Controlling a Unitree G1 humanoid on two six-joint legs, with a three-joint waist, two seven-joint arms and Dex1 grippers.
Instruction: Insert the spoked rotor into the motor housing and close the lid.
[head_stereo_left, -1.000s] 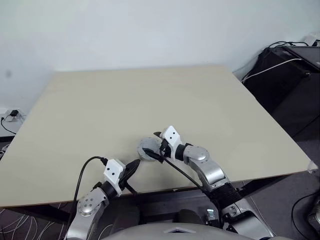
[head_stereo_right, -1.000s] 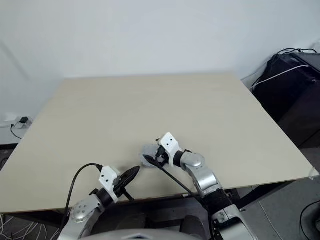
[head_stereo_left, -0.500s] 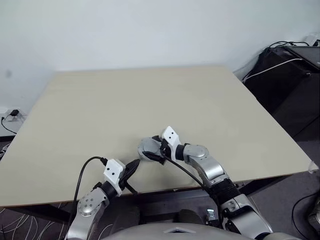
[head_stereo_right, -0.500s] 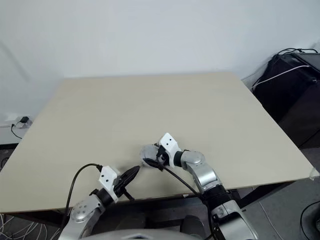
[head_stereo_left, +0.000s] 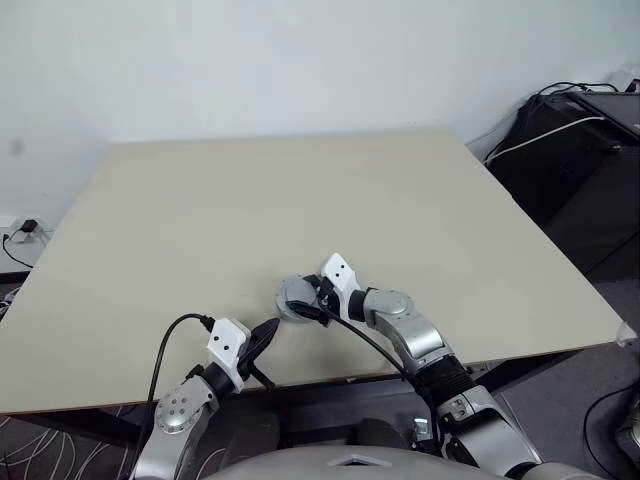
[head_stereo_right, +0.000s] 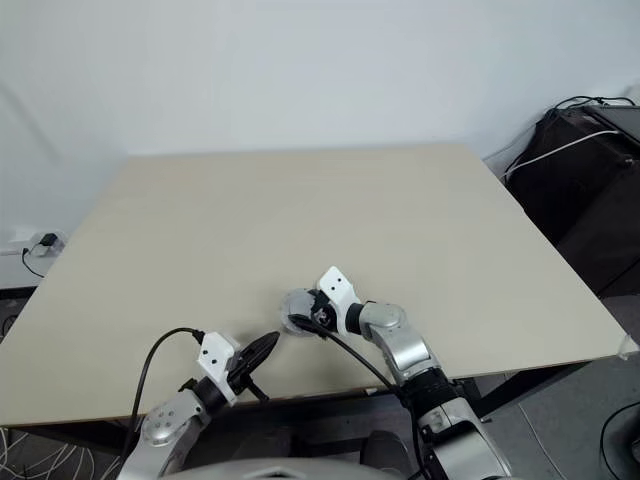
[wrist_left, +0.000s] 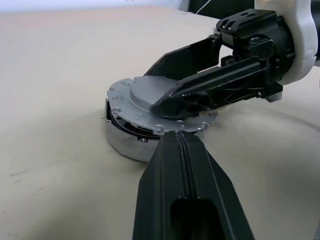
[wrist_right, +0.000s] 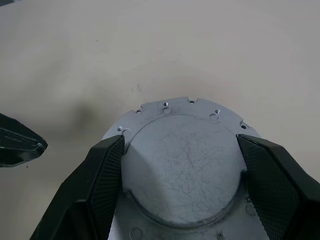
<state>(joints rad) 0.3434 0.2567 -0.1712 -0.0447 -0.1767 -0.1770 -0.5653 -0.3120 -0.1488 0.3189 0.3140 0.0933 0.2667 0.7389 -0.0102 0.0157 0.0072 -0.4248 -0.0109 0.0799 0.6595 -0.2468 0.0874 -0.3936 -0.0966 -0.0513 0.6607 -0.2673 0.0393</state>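
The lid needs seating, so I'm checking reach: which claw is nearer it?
Right. The right claw straddles the lid; the left claw sits just beside the stack.

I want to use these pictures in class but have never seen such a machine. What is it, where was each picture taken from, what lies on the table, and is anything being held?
It is a humanoid robot with two arms, each ending in a gripper of two black fingers. Two pictures come from cameras in its head, looking down over a beige table. The other two come from cameras on the wrists, looking along the fingers.

Near the table's front edge sits a round silvery motor housing with a pale grey lid resting on top, not quite seated. The right gripper has a finger on each side of the lid's raised middle, seemingly closing on it; a firm grip cannot be confirmed. The left gripper is shut, holds nothing and points at the housing from close by.
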